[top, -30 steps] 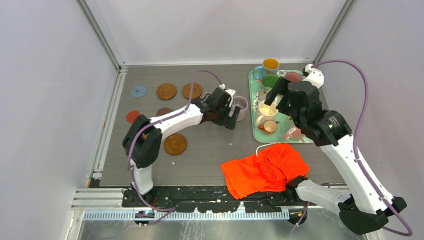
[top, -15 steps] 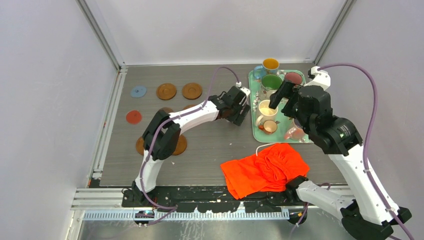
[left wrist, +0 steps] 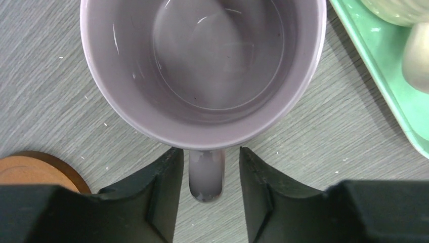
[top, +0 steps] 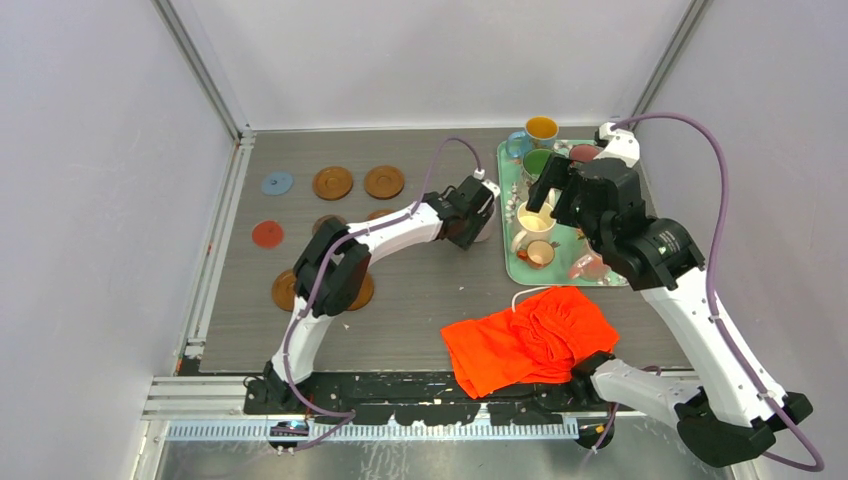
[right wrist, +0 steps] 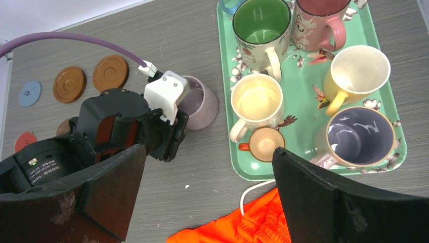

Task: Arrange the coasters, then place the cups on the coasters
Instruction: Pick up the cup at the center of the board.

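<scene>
Left gripper, jaws part-open astride the handle with seemingly a sliver of clearance each side (no pinch yet), has the lilac mug upright at 12 o'clock, handle pointing back to 6 o'clock, on the table beside the tray.

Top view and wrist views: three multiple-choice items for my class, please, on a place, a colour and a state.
1. Where does the lilac mug stand? A on the table beside the tray; B on a coaster; C inside another mug.
2. What colour is the cloth? A green; B blue; C orange.
3. The right gripper is: A shut on a mug; B open and empty; C shut on the cloth.
Key: 1 A, it sits on bare grey table; 2 C, bright orange; 3 B, jaws wide apart, nothing between.
</scene>
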Available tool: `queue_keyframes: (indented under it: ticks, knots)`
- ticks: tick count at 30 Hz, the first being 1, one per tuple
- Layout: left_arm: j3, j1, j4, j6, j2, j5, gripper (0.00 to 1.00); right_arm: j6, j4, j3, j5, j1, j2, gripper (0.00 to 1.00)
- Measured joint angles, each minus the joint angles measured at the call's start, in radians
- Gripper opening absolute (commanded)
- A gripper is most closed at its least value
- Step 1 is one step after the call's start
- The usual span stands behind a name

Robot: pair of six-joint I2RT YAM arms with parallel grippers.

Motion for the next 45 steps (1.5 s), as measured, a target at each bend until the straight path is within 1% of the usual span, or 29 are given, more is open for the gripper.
queue_keyframes:
  ticks: [2, 4, 8, 9, 21, 32, 37, 45]
  knots:
    - [0.000, 0.000, 0.000, 0.005, 0.006, -0.006, 0.31, -0.009, 0.003, 0.002, 0.000, 0.000, 0.013, 1.00]
    - [0.000, 0.000, -0.001, 0.013, 0.012, -0.010, 0.23, -0.016, 0.007, 0.005, 0.000, 0.000, 0.019, 1.00]
    - [0.000, 0.000, 0.003, 0.015, 0.015, -0.014, 0.02, -0.031, 0.006, 0.016, 0.001, 0.000, 0.021, 1.00]
    - [0.000, 0.000, 0.003, 0.015, 0.015, -0.016, 0.01, -0.031, 0.007, 0.017, 0.001, 0.000, 0.021, 1.00]
    - [-0.010, 0.000, 0.014, 0.010, 0.009, -0.021, 0.00, -0.045, 0.011, 0.041, -0.004, -0.002, 0.003, 1.00]
    - [-0.218, 0.000, 0.092, -0.035, -0.124, -0.024, 0.00, -0.036, 0.012, 0.039, -0.039, -0.002, -0.043, 1.00]
    - [-0.301, 0.000, 0.140, -0.039, -0.188, -0.026, 0.00, -0.012, 0.013, 0.013, -0.045, -0.002, -0.056, 1.00]
    - [-0.323, 0.002, 0.197, -0.040, -0.248, -0.039, 0.00, -0.003, 0.013, 0.007, -0.029, -0.002, -0.055, 1.00]
